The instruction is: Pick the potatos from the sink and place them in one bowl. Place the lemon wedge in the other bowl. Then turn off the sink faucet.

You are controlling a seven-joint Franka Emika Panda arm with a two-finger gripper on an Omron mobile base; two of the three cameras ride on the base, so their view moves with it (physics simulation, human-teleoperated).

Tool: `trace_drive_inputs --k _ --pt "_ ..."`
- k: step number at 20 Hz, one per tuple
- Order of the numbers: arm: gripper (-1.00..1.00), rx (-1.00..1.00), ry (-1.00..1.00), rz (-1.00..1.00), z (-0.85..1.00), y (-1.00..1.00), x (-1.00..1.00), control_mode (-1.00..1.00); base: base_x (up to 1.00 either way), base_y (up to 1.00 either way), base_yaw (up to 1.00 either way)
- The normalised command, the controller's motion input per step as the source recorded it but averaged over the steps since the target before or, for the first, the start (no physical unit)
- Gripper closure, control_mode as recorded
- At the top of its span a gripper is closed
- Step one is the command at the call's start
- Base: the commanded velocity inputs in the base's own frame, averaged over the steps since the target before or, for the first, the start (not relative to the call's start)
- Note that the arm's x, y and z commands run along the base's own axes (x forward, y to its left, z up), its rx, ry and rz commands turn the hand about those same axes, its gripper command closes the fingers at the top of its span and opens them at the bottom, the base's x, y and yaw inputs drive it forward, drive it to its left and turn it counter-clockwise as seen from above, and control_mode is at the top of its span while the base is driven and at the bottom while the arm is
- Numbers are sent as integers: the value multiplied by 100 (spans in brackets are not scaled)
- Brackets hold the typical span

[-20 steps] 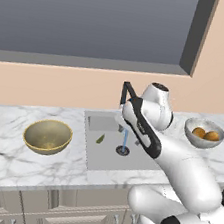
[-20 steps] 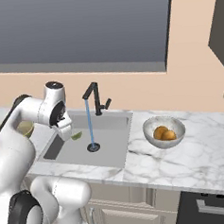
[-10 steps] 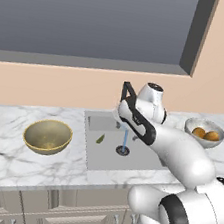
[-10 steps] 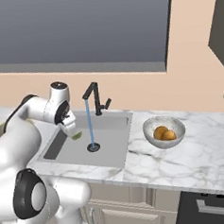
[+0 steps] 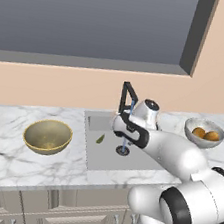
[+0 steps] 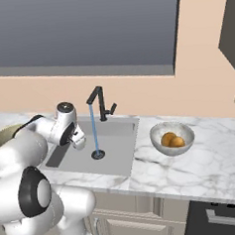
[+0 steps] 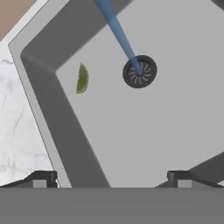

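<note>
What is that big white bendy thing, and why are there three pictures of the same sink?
It is a robot arm. At its end sit two small dark fingers, wide open now and holding nothing. Two pictures come from cameras riding behind the arm, one on each side. The third comes from a camera on the hand, looking straight down into the grey sink.

In the sink lies a little green lemon wedge, and blue water runs from the black faucet onto the drain. On the marble counter, the silvery bowl already holds two orange-brown potatos. The gold bowl on the other side has nothing in it.
</note>
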Motion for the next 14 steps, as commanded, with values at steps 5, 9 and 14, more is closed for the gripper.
trace_drive_inputs --k 5,9,14 --pt "-100 0 0 1 -14 15 40 -100 0 0 0" --pt "-100 0 0 0 -4 7 35 -100 0 0 0" --pt "-100 0 0 0 -2 0 21 -100 0 0 0"
